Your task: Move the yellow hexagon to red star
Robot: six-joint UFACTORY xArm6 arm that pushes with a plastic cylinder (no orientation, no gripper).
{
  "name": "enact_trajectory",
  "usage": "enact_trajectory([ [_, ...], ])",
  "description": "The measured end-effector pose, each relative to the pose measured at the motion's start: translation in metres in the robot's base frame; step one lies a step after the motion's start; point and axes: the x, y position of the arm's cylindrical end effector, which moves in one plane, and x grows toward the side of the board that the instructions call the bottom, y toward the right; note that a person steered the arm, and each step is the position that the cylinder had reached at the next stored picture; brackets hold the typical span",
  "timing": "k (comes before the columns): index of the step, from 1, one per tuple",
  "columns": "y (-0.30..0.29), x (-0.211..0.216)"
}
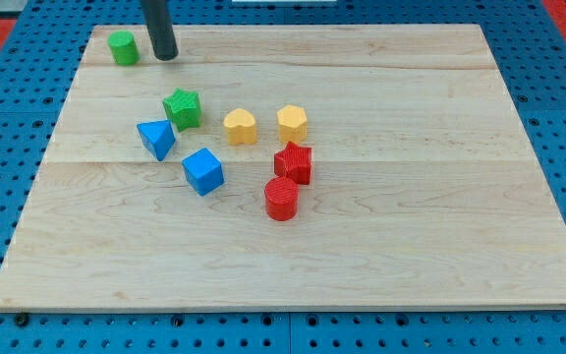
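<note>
The yellow hexagon (292,122) sits near the board's middle, just above the red star (293,162), with a narrow gap between them. My tip (167,56) rests at the view's top left, far up and to the left of both blocks, just right of the green cylinder (122,47). The rod rises out of the top of the view.
A yellow heart-shaped block (240,126) lies left of the hexagon. A red cylinder (282,199) sits below the star. A green star (183,108), a blue triangle block (156,138) and a blue cube (203,170) stand further left. The wooden board (440,216) lies on a blue pegboard.
</note>
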Motion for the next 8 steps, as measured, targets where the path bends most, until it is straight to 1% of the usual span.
enact_trajectory([
  [1, 0.012, 0.015],
  [2, 0.016, 0.016],
  [3, 0.034, 0.028],
  [5, 0.055, 0.028],
  [7, 0.164, 0.096],
  [8, 0.177, 0.096],
])
